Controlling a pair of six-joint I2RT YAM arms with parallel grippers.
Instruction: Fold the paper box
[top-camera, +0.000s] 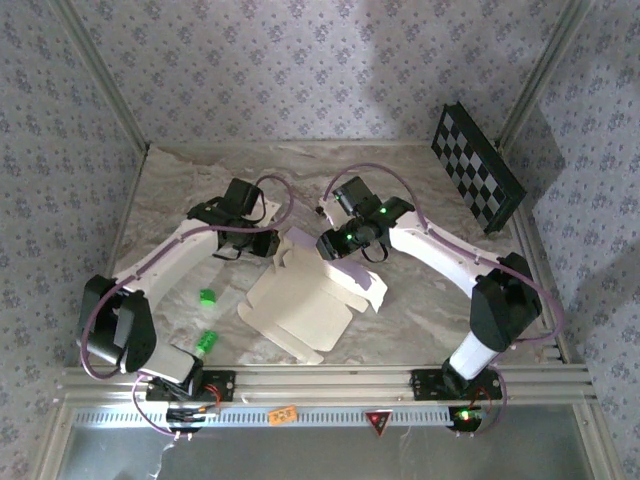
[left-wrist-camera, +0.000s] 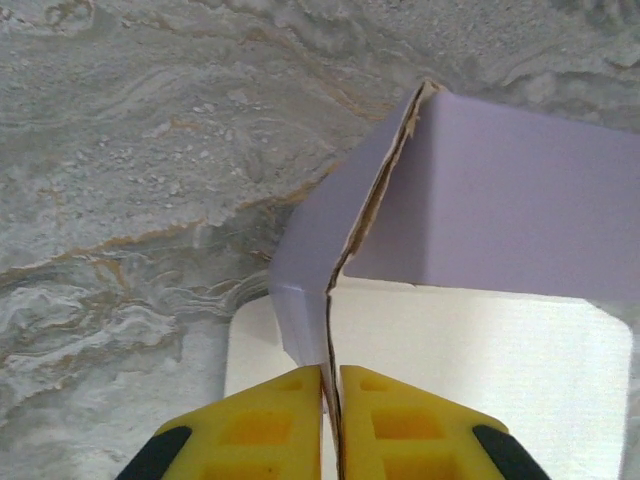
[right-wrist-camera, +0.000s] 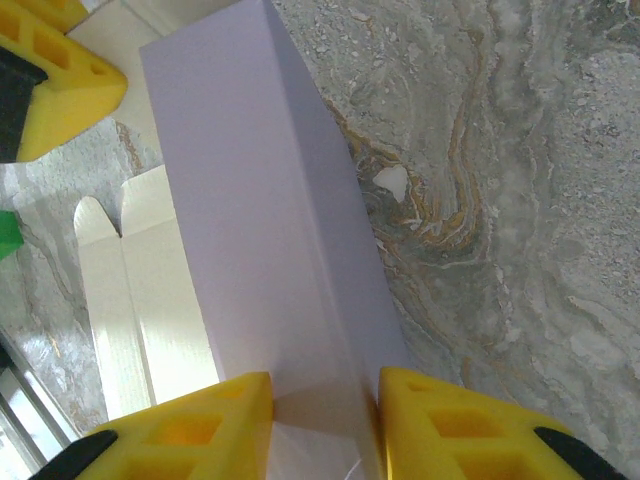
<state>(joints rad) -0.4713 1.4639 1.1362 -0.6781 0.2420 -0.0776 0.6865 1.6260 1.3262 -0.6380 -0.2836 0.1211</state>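
The paper box (top-camera: 300, 305) lies half folded in the middle of the marble table, cream-white inside, lavender outside. My left gripper (top-camera: 272, 243) is at its far left corner. In the left wrist view its yellow fingers (left-wrist-camera: 270, 425) are shut on the thin edge of a raised lavender flap (left-wrist-camera: 310, 260), beside a lavender wall (left-wrist-camera: 500, 200). My right gripper (top-camera: 335, 245) is at the box's far edge. In the right wrist view it (right-wrist-camera: 325, 420) is part open across a long upright lavender wall (right-wrist-camera: 260, 200), one finger on each side, with cream flaps (right-wrist-camera: 140, 290) lying flat to the left.
A black-and-white checkerboard panel (top-camera: 478, 168) leans at the back right. Two small green objects (top-camera: 207, 296) (top-camera: 207, 341) sit on the table left of the box. Wallpapered walls close in three sides, and an aluminium rail (top-camera: 330, 385) runs along the near edge.
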